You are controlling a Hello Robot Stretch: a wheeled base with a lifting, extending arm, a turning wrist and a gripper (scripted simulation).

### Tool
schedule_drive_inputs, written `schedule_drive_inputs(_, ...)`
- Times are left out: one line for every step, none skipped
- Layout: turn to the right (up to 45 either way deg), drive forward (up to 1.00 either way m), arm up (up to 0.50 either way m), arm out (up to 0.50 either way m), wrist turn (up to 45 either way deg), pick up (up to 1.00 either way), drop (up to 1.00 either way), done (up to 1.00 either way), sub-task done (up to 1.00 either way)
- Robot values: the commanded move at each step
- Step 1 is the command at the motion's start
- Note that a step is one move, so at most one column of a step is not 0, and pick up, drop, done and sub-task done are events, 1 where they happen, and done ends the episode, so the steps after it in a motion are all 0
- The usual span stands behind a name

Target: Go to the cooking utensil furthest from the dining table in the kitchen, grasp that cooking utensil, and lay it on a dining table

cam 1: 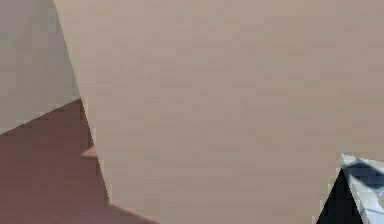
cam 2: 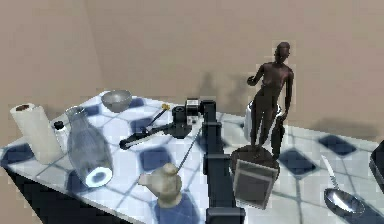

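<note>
Probably the dark-handled utensil [cam 2: 140, 136], just left of the gripper [cam 2: 168, 124], is light, stiff and slim; grasp mid-handle. Whether the jaws hold it, I cannot tell.

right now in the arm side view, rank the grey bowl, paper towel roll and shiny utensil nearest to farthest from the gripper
1. grey bowl, just up-left of the gripper
2. paper towel roll, at the view's far left
3. shiny utensil, near the right edge
</note>
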Motion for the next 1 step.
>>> schedule_drive_inputs(0.0,0.00,0.00,0.00,0.0,1.00,0.00,0.00,0.00)
